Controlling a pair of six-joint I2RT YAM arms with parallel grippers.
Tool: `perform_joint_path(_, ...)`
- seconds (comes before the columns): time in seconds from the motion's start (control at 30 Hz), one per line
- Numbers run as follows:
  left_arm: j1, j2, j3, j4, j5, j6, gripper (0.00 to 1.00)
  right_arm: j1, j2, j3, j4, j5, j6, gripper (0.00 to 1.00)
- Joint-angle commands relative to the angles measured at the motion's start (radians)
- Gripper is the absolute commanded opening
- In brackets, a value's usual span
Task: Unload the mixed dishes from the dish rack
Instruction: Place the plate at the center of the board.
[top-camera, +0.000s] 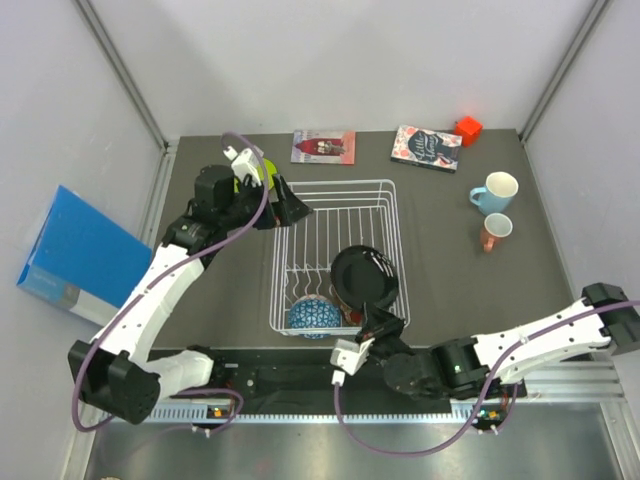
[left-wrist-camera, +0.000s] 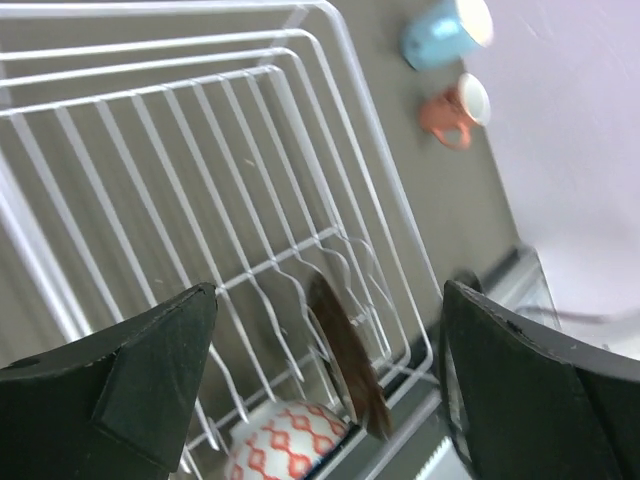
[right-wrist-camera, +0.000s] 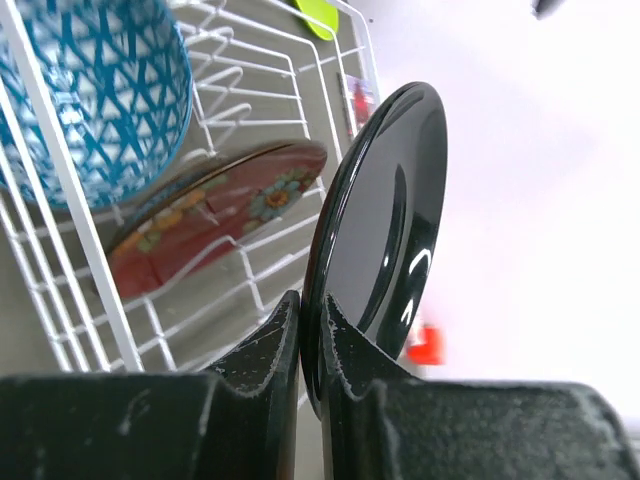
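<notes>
Pinches the rim of the glossy round black plate (right-wrist-camera: 385, 220) in the clenched right hand (right-wrist-camera: 312, 312), lower centre inside the white wire dish rack (top-camera: 335, 184), with the left hand (left-wrist-camera: 328, 292) spread open; may slip or snag dividers if tilted.

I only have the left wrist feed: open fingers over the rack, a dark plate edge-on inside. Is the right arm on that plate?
Observer: Yes. The right gripper is shut on the black plate at its rim.
Operator: What else is in there?
Observer: A blue-patterned bowl sits at the near end of the dish rack, with a red patterned plate leaning between it and the black plate.
Operator: And the green plate?
Observer: The lime green plate is mostly hidden under the left arm, by the rack's far left corner.
</notes>
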Motion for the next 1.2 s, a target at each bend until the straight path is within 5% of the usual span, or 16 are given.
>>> perform_joint_path(0.0,-0.039,-0.053,0.0,0.044,0.175,0.034,0.99,0.025,0.044,-0.028,0.213,0.083,-0.229,0.0)
perform_joint_path(0.57,-0.237,-0.036,-0.053,-0.029,0.205,0.141,0.77,0.044,0.167,-0.014,0.447,-0.037,-0.446,0.0)
perform_joint_path(0.83,-0.273,-0.016,-0.054,-0.072,0.211,0.193,0.49,0.041,0.141,-0.011,0.447,-0.049,-0.482,0.0)
perform_joint_path(1.0,-0.283,-0.006,-0.053,-0.117,0.216,0.218,0.44,0.032,0.109,-0.014,0.433,-0.049,-0.512,0.0)
perform_joint_path(1.13,-0.29,0.001,-0.05,-0.132,0.22,0.227,0.27,0.024,0.087,-0.02,0.43,-0.049,-0.531,0.0)
perform_joint_path(1.17,-0.29,0.002,-0.051,-0.135,0.217,0.229,0.16,0.022,0.08,-0.02,0.43,-0.049,-0.536,0.0)
